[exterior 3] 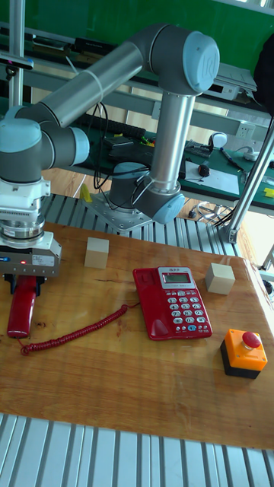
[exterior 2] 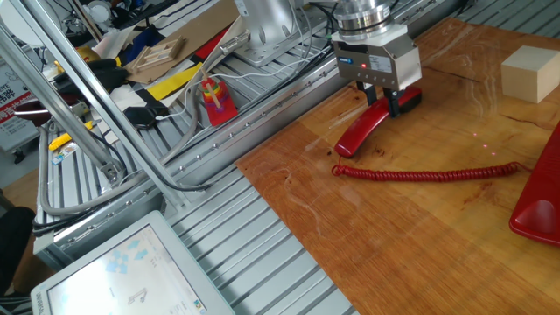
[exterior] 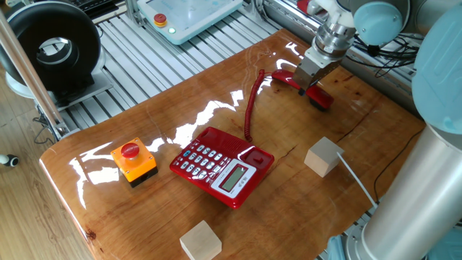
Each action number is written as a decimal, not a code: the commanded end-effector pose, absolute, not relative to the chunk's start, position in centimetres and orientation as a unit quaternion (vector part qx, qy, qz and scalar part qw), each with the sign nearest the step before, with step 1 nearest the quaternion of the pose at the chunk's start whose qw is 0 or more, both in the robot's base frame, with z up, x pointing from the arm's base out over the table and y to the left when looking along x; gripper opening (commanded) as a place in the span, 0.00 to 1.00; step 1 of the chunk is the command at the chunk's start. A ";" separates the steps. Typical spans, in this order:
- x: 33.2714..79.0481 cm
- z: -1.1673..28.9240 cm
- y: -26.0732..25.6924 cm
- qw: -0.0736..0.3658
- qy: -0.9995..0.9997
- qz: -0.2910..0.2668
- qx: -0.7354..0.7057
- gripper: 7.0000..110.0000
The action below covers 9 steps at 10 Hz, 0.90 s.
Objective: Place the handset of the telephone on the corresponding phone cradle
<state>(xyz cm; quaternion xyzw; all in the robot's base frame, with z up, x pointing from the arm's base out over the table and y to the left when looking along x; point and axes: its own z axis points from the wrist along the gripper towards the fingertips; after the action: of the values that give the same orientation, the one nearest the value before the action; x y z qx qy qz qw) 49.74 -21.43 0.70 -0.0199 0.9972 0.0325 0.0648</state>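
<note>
The red handset (exterior 2: 366, 131) lies flat on the wooden table, far from the telephone (exterior: 219, 165), with one end toward the table's edge. My gripper (exterior 2: 382, 99) stands straight down over its middle, fingers (exterior 2: 372, 91) pressed against both sides, shut on it. In the tall fixed view the gripper (exterior 3: 23, 288) sits on the handset (exterior 3: 20, 310) at the far left. A red coiled cord (exterior 2: 429, 173) runs from the handset to the telephone (exterior 3: 173, 300). The phone cradle (exterior 3: 154, 308) beside the keypad holds nothing.
An orange box with a red round button (exterior: 133, 160) stands left of the telephone. Wooden blocks sit near it: one (exterior: 323, 157) to the right, one (exterior: 201, 240) at the front edge. The metal slatted frame (exterior 2: 289, 96) borders the table close to the handset.
</note>
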 end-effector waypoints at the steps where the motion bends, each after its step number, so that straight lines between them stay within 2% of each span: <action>1: 50.0 1.0 -21.2 0.067 0.997 0.040 -0.007 0.36; 2: 50.1 1.1 -21.1 0.067 0.997 0.040 -0.004 0.15; 9: 50.7 2.2 -20.1 0.065 0.997 0.041 0.009 0.15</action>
<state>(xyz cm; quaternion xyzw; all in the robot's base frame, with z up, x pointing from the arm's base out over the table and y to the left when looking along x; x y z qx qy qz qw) 50.31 -20.52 1.62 0.0002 0.9973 0.0370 0.0634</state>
